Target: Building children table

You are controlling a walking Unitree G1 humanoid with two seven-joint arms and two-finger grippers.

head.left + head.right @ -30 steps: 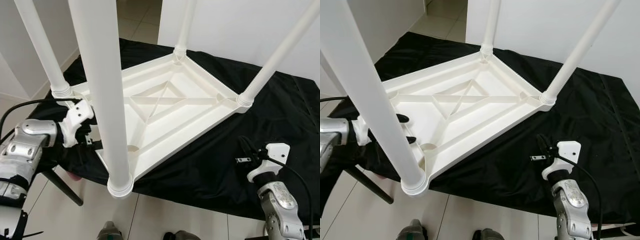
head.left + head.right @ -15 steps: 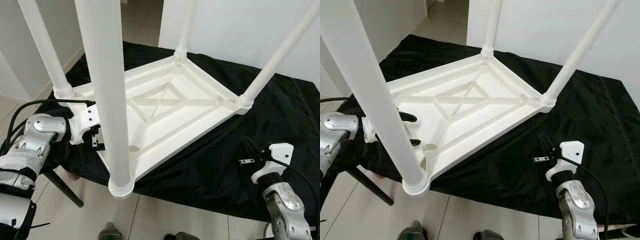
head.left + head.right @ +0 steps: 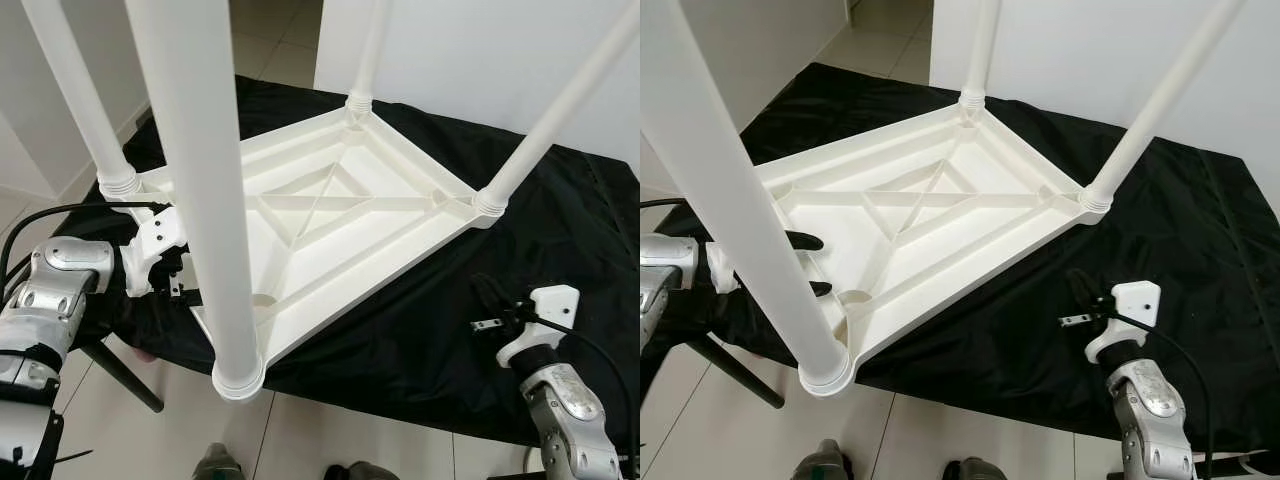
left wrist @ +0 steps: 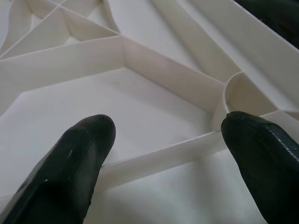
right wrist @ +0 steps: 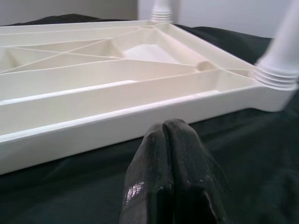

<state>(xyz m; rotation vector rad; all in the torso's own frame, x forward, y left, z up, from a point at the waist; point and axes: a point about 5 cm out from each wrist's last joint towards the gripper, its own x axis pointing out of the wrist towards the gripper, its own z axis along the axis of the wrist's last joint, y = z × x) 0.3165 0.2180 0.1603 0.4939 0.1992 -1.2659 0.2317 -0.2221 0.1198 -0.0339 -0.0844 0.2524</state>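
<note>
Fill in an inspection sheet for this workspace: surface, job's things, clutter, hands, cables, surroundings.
Surface: black cloth draped over a table.
Job's things: white plastic children's table lying upside down on the cloth, four round white legs fitted at its corners and pointing up.
Clutter: nothing seen.
Hands: left hand open, fingers over the tabletop's edge rib; right hand shut, empty, over the cloth near the table's rim.
Cables: black cable looping at the left arm; another by the right wrist.
Surroundings: light tiled floor, white walls.
</note>
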